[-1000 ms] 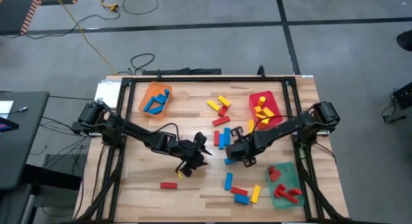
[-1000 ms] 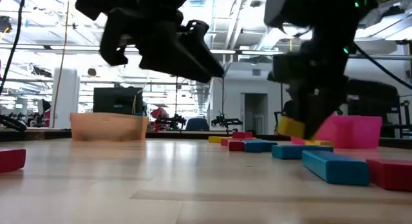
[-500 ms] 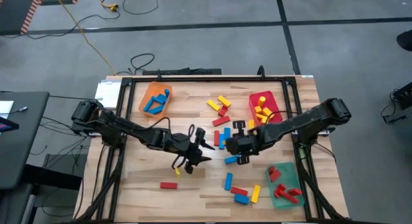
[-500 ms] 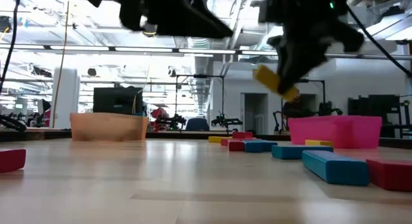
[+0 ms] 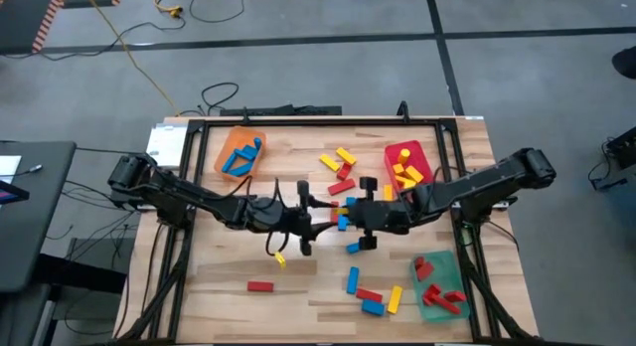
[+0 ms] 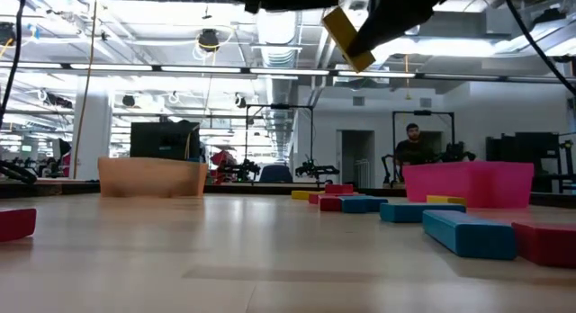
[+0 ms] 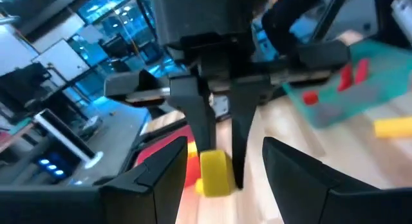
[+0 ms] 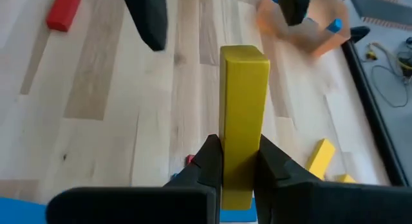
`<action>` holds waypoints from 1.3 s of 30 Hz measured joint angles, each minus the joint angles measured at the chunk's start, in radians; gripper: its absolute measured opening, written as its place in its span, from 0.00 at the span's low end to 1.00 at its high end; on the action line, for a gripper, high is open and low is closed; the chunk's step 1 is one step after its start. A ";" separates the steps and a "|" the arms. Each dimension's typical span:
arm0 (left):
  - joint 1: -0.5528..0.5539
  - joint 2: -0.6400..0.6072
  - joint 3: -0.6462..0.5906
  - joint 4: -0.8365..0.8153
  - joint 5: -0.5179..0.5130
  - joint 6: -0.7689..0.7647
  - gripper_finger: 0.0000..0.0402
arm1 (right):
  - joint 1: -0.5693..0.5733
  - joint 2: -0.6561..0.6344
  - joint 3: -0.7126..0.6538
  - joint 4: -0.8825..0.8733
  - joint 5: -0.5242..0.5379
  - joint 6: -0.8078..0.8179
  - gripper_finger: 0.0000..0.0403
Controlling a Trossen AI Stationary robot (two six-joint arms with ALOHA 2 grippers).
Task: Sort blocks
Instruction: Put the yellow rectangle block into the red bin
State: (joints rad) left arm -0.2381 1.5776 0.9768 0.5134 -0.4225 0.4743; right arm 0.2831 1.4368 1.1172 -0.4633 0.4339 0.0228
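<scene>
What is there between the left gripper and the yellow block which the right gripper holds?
Nothing: in the right wrist view only bare table shows between the yellow block in the right gripper and the left gripper, whose fingers are open.

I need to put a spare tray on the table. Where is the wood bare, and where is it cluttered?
Bare: the front-left wood around the lone red block, and the strip in front of the orange tray. Crowded: the scatter of red, yellow and blue blocks mid-table and the group beside the green tray.
</scene>
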 joint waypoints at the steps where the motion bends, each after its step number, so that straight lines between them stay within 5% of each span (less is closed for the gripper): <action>1: 0.007 0.000 0.000 0.004 0.017 -0.016 0.49 | 0.004 0.000 0.000 0.001 0.010 -0.004 0.14; 13: 0.084 0.000 0.000 -0.011 0.159 -0.166 0.47 | 0.038 0.000 0.000 0.073 0.072 -0.074 0.14; 24: 0.075 0.000 0.000 -0.004 0.160 -0.130 0.21 | 0.038 0.001 0.000 0.091 0.101 -0.093 0.14; 31: 0.072 0.000 0.000 -0.007 0.159 -0.112 0.15 | 0.038 0.001 -0.001 0.097 0.102 -0.100 0.14; 39: 0.070 0.000 0.000 0.006 0.181 -0.100 0.14 | 0.038 0.001 -0.001 0.052 0.113 -0.102 0.28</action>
State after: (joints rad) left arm -0.1677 1.5780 0.9768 0.5190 -0.2412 0.3740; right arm 0.3206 1.4376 1.1161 -0.4111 0.5472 -0.0795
